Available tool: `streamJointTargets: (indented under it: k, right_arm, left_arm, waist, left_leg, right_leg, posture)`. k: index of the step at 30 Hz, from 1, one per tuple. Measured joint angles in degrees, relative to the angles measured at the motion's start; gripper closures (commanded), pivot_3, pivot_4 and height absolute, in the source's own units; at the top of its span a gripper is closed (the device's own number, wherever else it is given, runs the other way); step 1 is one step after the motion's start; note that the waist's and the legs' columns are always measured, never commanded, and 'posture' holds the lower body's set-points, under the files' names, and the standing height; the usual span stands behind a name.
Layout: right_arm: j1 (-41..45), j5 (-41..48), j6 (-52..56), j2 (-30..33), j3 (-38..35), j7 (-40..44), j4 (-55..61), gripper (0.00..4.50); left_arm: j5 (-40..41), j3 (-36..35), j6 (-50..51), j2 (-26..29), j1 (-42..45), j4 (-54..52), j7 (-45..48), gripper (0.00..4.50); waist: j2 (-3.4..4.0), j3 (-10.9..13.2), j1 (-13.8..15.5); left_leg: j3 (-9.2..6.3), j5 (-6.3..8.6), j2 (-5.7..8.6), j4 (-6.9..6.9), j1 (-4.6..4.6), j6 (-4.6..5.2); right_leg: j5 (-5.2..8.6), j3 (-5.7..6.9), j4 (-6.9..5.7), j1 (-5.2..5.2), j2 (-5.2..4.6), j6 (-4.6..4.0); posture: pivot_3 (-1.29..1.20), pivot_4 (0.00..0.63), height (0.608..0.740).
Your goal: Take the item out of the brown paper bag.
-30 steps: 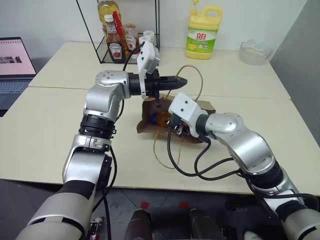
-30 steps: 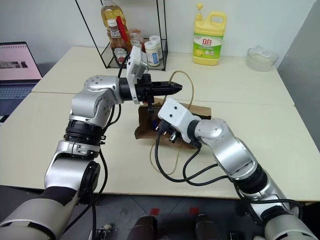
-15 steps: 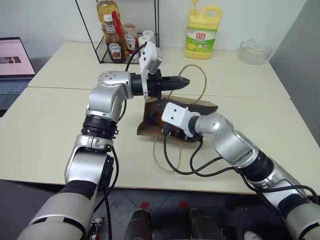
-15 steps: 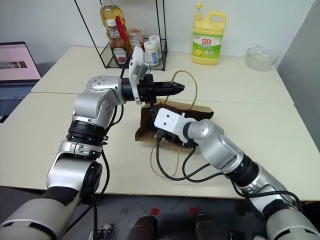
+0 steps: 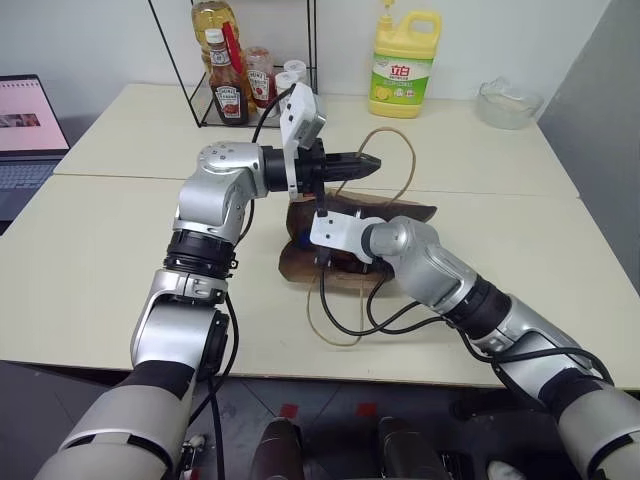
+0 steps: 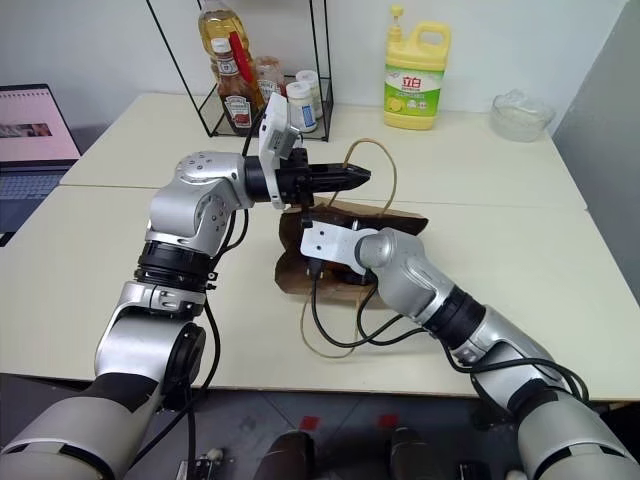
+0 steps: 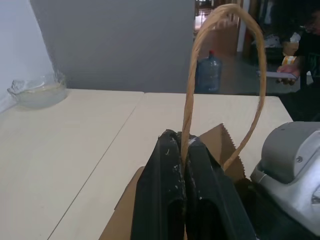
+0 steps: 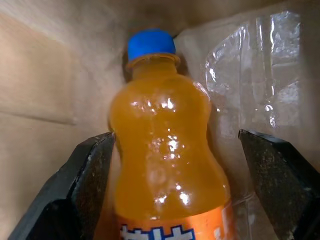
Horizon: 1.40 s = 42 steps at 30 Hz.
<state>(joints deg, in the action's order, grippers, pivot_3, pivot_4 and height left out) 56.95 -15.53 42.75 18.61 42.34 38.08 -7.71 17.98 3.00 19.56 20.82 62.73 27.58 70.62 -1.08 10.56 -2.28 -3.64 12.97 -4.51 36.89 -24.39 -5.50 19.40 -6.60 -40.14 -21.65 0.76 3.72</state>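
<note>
The brown paper bag (image 5: 402, 212) lies on its side on the cream table, mouth toward me. My left gripper (image 7: 181, 142) is shut on one tan loop handle (image 7: 190, 95) and holds it up above the bag. The other handle (image 5: 336, 322) trails loose on the table. My right gripper (image 8: 175, 150) is inside the bag's mouth and open. Its black fingers (image 8: 87, 180) stand on either side of the item (image 8: 165, 145), a small orange bottle with a blue cap (image 8: 151, 45). The far finger is clear of the bottle; the near one is close beside it.
Crinkled clear plastic (image 8: 260, 65) lies beside the bottle inside the bag. At the table's back stand a wire rack (image 5: 240, 70) with sauce bottles, a yellow detergent jug (image 5: 405, 65) and a glass bowl (image 5: 510, 103). A laptop (image 5: 25, 130) sits far left.
My right arm has moved left and down into the bag's mouth, and its gripper has opened. The left gripper has stayed still on the handle.
</note>
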Motion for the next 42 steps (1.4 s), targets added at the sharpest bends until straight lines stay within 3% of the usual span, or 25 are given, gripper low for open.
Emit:
streamJointTargets:
  k: [6, 11, 21, 31, 42]
  right_arm:
    - [2.34, -2.79, -4.03, -1.64, 1.3, 4.02, -7.03, 0.36]
    - [3.41, -4.43, -7.5, -3.53, 1.02, 5.74, -11.85, 1.4]
    - [1.64, -5.97, -12.21, -3.3, -1.47, 6.0, -11.44, 1.4]
    - [-4.79, -5.02, -12.43, 2.21, -5.56, 11.31, 5.21, 1.4]
    - [-6.13, -1.51, -11.67, 2.33, -9.38, 12.68, 11.33, 1.4]
  left_arm:
    - [0.0, 0.0, 0.0, -0.05, -0.01, -0.09, -0.03, 4.5]
    - [-0.01, 0.01, -0.08, -0.06, -0.02, -0.11, -0.02, 4.5]
    - [-0.29, 0.03, -1.61, 0.33, -0.11, 0.02, 0.02, 4.5]
    - [-1.46, 0.06, -4.41, 0.82, -0.1, 2.57, -0.17, 4.5]
    - [-1.78, 0.06, -5.33, 0.83, 0.14, 4.21, -0.27, 4.5]
  waist:
    - [0.01, 0.0, -0.24]
    - [0.01, 0.0, -0.57]
    - [0.01, 0.0, -0.78]
    - [0.03, 0.02, -0.98]
    - [0.04, 0.03, -0.94]
  left_leg:
    - [0.0, 0.0, 0.0, 0.0, 0.0, -0.01]
    - [-0.01, -0.02, -0.01, 0.02, 0.03, -0.03]
    - [-0.02, -0.07, 0.0, 0.02, 0.05, -0.11]
    - [-0.01, -0.08, 0.0, -0.04, -0.08, -0.13]
    - [-0.01, -0.07, 0.0, -0.04, -0.09, -0.13]
  right_leg:
    - [0.0, 0.0, -0.01, 0.0, 0.0, 0.0]
    - [0.0, 0.01, -0.09, 0.02, 0.0, 0.0]
    - [0.0, 0.01, -0.22, -0.01, 0.0, 0.0]
    - [0.0, 0.01, -0.2, -0.19, 0.01, 0.0]
    - [0.0, 0.01, -0.2, -0.19, 0.0, 0.0]
  posture:
    - [0.0, 0.15, 0.74]
    - [0.0, 0.15, 0.74]
    - [0.0, 0.15, 0.74]
    - [0.0, 0.15, 0.74]
    - [0.0, 0.15, 0.74]
